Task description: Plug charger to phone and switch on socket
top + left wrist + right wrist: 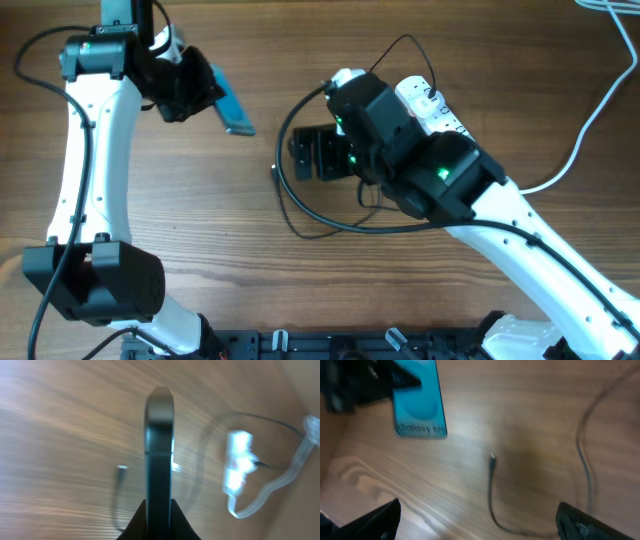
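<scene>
My left gripper [205, 98] is shut on the phone [232, 110], a flat cyan-screened smartphone held edge-on above the table at the upper left. In the left wrist view the phone [159, 460] stands between the fingers [159, 515]. The right wrist view shows its cyan face and white text band [420, 407]. The charger [300, 215], a thin black looping cable, lies mid-table with its plug tip [492, 456] free on the wood. My right gripper [305, 152] is open above that tip, fingers [480, 520] wide apart. The socket [435, 108], a white power strip, lies partly hidden under the right arm.
The socket's thick white cord [590, 110] runs to the upper right corner. The socket and cord appear blurred in the left wrist view [239, 467]. A black rail [330, 345] lines the table's front edge. Bare wood lies between the two arms.
</scene>
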Robot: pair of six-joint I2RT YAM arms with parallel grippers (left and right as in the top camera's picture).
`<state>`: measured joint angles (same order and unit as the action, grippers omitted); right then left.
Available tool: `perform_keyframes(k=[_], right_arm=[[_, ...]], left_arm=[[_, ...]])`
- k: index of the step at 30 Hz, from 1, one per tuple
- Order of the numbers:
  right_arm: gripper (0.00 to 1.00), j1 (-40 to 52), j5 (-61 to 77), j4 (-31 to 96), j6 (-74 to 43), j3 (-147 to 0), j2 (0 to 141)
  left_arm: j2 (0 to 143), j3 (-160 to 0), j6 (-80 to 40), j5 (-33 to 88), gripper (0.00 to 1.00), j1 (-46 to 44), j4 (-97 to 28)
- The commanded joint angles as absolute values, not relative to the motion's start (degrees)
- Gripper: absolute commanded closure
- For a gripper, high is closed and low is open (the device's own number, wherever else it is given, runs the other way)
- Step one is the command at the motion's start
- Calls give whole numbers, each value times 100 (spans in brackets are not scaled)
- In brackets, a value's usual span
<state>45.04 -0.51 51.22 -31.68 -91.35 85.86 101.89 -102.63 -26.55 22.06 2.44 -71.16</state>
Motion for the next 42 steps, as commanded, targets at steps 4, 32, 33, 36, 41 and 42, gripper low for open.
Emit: perform_keyframes(k=[4, 32, 33, 36, 41, 42], right_arm=[[1, 4515, 823, 5315, -2729, -9365, 10283], [51, 5116, -390, 4110, -3468, -9856, 12840], [52, 5127, -423, 4097, -3468, -9856, 12849], [56, 5131, -676, 4040, -3496, -9856, 12969], [63, 5131, -698, 4014, -3514, -9856, 13172], [65, 5133, -683, 4027, -3511, -9852, 13194]], left_arm=[[10169, -10309, -3107, 672, 96, 421, -7417], [10169, -10309, -4545, -1485, 96, 1227, -8232], [10169, -10309, -4545, -1485, 96, 1227, -8232], [10169, -10309, -4543, -1485, 96, 1227, -8237], [10169, -10309, -4545, -1483, 96, 1227, -8235], [10169, -10309, -4545, -1483, 96, 1227, -8232]])
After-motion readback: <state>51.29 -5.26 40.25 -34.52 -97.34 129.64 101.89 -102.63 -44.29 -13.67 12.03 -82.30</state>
